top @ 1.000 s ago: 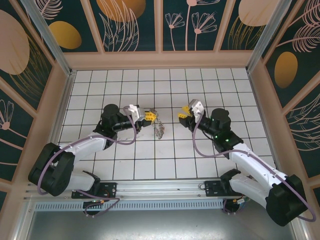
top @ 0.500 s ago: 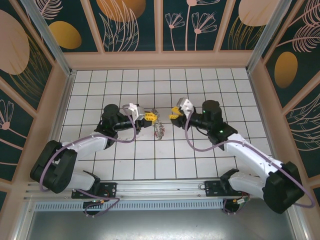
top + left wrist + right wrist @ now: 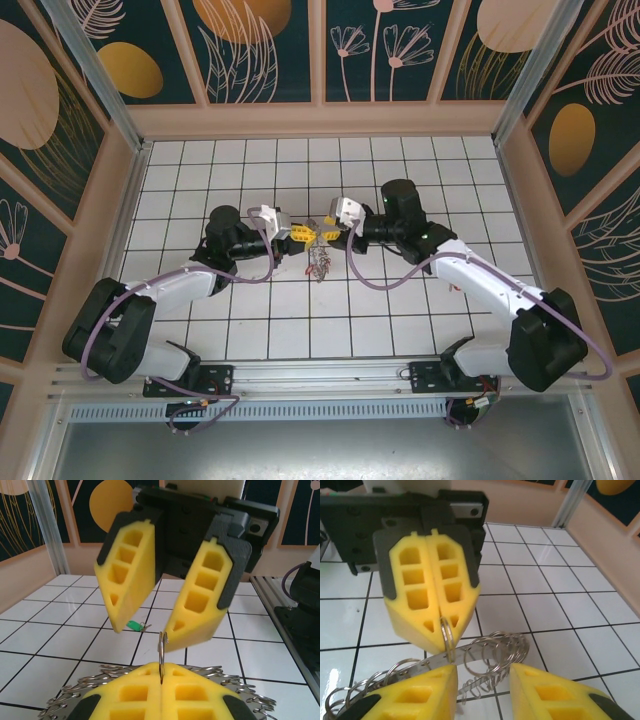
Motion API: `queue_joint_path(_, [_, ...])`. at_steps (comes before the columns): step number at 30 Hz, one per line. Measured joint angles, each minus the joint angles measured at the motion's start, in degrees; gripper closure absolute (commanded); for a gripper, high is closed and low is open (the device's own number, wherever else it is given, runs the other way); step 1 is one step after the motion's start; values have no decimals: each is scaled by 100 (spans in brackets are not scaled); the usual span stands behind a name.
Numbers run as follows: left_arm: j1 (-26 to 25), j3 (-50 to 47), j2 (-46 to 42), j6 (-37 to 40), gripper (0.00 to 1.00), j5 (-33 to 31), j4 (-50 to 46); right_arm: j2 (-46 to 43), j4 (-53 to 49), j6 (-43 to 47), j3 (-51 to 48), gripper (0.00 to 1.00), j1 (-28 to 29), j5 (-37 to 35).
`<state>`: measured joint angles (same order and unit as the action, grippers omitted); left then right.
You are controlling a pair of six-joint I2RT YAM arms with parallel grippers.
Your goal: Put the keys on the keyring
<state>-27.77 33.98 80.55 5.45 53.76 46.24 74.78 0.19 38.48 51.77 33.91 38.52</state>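
My left gripper (image 3: 307, 234) is shut on a small split ring (image 3: 163, 650) that stands upright between its pads. That ring belongs to the keyring (image 3: 485, 647), a flat pale-grey band lined with several wire rings, which hangs tilted below the left gripper (image 3: 162, 669) over the tiles (image 3: 320, 262). My right gripper (image 3: 326, 231) faces the left one, almost tip to tip. It stands open, its yellow fingers (image 3: 202, 597) on either side of the held ring. From the right gripper (image 3: 482, 677) the band crosses just beyond its tips. One of the keys (image 3: 134, 625), green-tagged, lies on the floor beyond.
White tiled floor (image 3: 250, 340) inside a walled cell with pink wooden edges (image 3: 320, 120). An aluminium rail (image 3: 320, 378) runs along the near edge by the arm bases. Both arms meet over the middle of the floor.
The right arm has swung left, bringing its gripper up to the left gripper's tips. The left gripper has stayed put, shut on the ring.
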Motion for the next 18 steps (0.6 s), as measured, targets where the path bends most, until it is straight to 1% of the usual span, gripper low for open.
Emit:
queue_joint_path(4, [-2,24,0,2,100,2,-22,17,-138,125,35,67,4,63])
queue_joint_path(8, [0,57,0,22,100,9,-138,39,-140,170,81,70,13,136])
queue_joint_path(13, [0,87,0,28,100,22,-249,160,-142,173,245,77,66,308])
queue_joint_path(15, [0,96,0,31,100,22,-282,192,-144,175,262,81,70,356])
queue_joint_path(17, [0,96,0,28,100,17,-302,216,-166,188,262,83,72,382])
queue_joint_path(18, [0,96,0,31,100,17,-308,225,-177,192,262,86,74,400])
